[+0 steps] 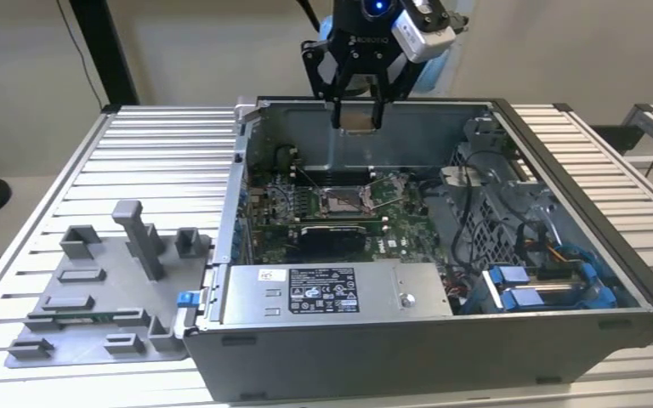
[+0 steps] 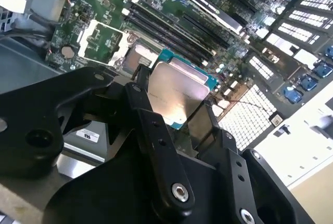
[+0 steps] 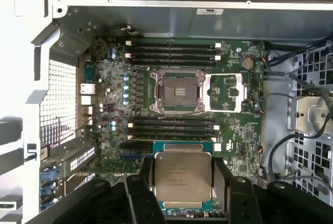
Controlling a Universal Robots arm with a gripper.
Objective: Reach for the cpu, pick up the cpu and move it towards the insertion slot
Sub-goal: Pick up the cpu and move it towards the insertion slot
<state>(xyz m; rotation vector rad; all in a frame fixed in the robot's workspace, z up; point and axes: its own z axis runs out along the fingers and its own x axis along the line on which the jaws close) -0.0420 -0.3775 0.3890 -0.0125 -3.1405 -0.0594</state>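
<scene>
My gripper (image 1: 357, 112) hangs over the back of the open computer case (image 1: 599, 280), shut on the cpu (image 1: 357, 120). In both wrist views the cpu (image 3: 182, 176) (image 2: 176, 96) shows as a flat square chip with a pale metal top and a green edge, clamped between two black fingers (image 3: 145, 180). The insertion slot (image 1: 343, 200) lies below on the green motherboard (image 1: 400, 225), a silvery frame with a dark centre. In the first wrist view the insertion slot (image 3: 177, 91) has its cover plate swung open beside it, and the cpu sits apart from it, above the board.
A grey fixture plate (image 1: 88, 348) with upright blocks lies on the slatted table at the exterior view's left. Inside the case are a power supply (image 1: 332, 293), cables (image 1: 474, 221), blue drive holders (image 1: 542, 285) and long black memory slots (image 3: 171, 52). The case walls ring the board.
</scene>
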